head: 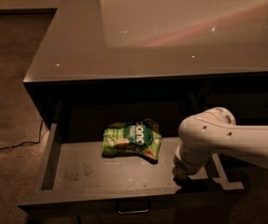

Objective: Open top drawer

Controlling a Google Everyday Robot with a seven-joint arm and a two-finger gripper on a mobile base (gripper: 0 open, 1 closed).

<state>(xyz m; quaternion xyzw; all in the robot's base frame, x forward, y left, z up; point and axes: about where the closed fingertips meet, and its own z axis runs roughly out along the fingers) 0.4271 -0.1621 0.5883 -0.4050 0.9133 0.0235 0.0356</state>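
Claw (pixel 185 178) at front rim of top drawer (pixel 77 172); right end.

Dark grey top drawer (pixel 101 196) stands pulled far out, pale tray (pixel 82 169) showing, the gripper (pixel 184 180) down at its front rim

The only writing is on the green snack bag (pixel 132 139), which lies in the open top drawer (pixel 77 171). On a dark patch in the middle of the bag stand big, rounded white letters, three or four of them, but I cannot read them with certainty. The smaller print around them is too blurred to tell. The hand (pixel 184 178) is low at the front edge of the drawer, to the right of the bag.
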